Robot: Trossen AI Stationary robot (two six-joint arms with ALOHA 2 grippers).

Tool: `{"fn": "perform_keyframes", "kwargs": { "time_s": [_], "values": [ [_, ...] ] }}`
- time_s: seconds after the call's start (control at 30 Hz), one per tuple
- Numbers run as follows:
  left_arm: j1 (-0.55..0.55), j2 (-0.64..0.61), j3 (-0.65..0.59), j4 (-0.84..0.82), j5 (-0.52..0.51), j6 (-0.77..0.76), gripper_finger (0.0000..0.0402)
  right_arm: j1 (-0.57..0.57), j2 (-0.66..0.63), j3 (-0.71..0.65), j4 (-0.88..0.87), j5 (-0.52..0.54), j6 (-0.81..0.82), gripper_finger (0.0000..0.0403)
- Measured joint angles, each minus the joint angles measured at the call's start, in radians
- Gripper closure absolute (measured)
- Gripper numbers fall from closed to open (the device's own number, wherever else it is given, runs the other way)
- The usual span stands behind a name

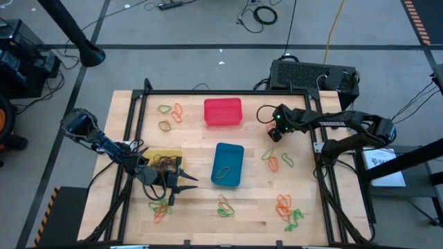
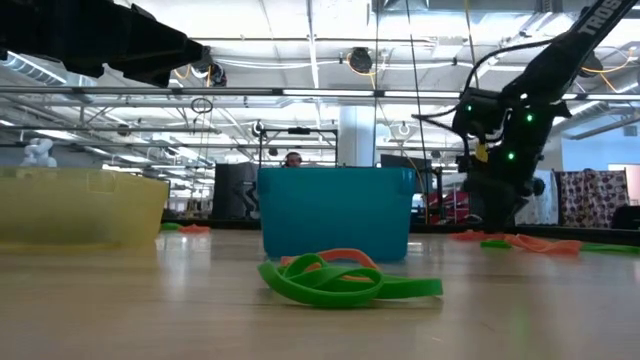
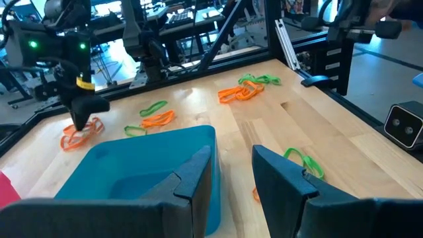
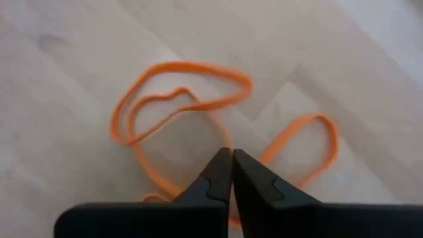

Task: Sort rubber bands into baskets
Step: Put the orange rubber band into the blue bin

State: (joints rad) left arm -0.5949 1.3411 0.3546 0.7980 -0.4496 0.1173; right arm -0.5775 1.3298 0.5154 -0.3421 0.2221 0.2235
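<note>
Wooden desk holds scattered rubber bands; right tool pinches shut on an orange band, left tool half-open.

Three baskets, two arms, many scattered rubber bands.

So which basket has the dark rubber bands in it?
The yellow basket, by the left gripper. Dark bands lie in it; the red basket and blue basket show none.

Wooden table, black box
</note>
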Motion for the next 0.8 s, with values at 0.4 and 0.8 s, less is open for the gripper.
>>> {"fn": "perform_keyframes", "kwargs": {
  "time_s": [0.4,0.8],
  "values": [
    [0.013,0.000,0.000,0.000,0.000,-0.005,0.0284,0.100,-0.113,0.176,-0.373,0.131,0.051,0.0402],
    [0.013,0.000,0.000,-0.008,-0.008,0.002,0.0284,0.447,-0.130,0.263,-0.134,-0.036,0.121,0.0403]
  ]
}}
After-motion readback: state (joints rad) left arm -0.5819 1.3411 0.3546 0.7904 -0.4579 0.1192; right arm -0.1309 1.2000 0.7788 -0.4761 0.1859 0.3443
